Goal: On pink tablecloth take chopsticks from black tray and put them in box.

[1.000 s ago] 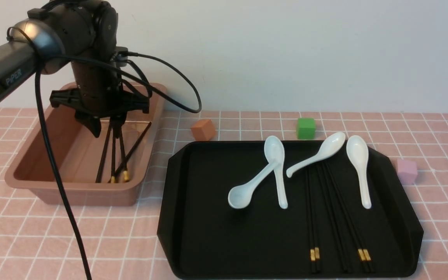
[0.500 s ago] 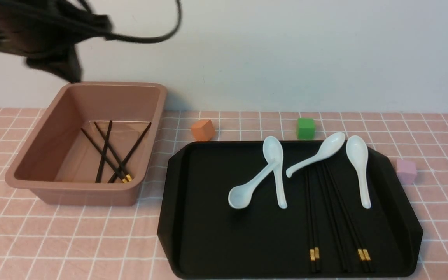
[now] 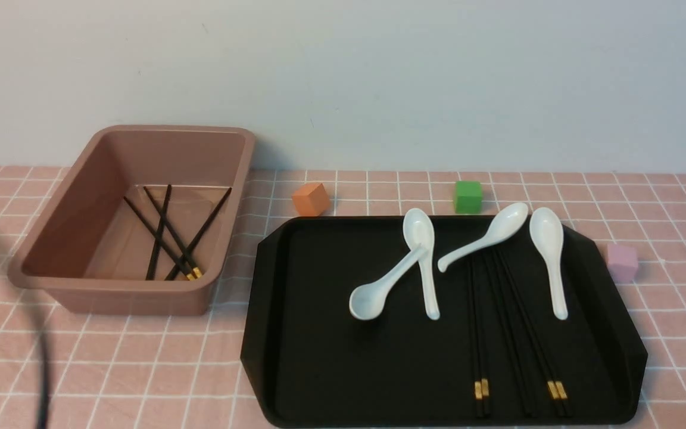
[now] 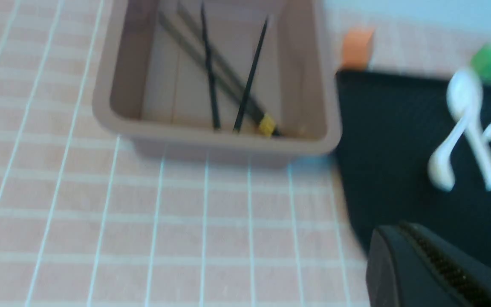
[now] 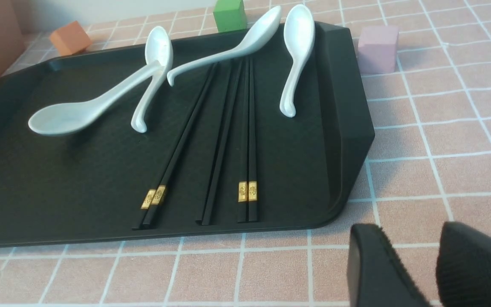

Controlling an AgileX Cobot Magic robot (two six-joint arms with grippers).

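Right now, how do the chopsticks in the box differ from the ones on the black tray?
The chopsticks in the box cross one another in a loose heap; the chopsticks on the black tray lie nearly parallel in pairs. The box holds four sticks, the black tray six. Both sets are thin black sticks, gold bands showing on some.

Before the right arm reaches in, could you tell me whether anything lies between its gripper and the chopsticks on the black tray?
Only the black tray's low rim lies between the right gripper and the chopsticks' gold-banded ends. A white spoon sits at their far tips.
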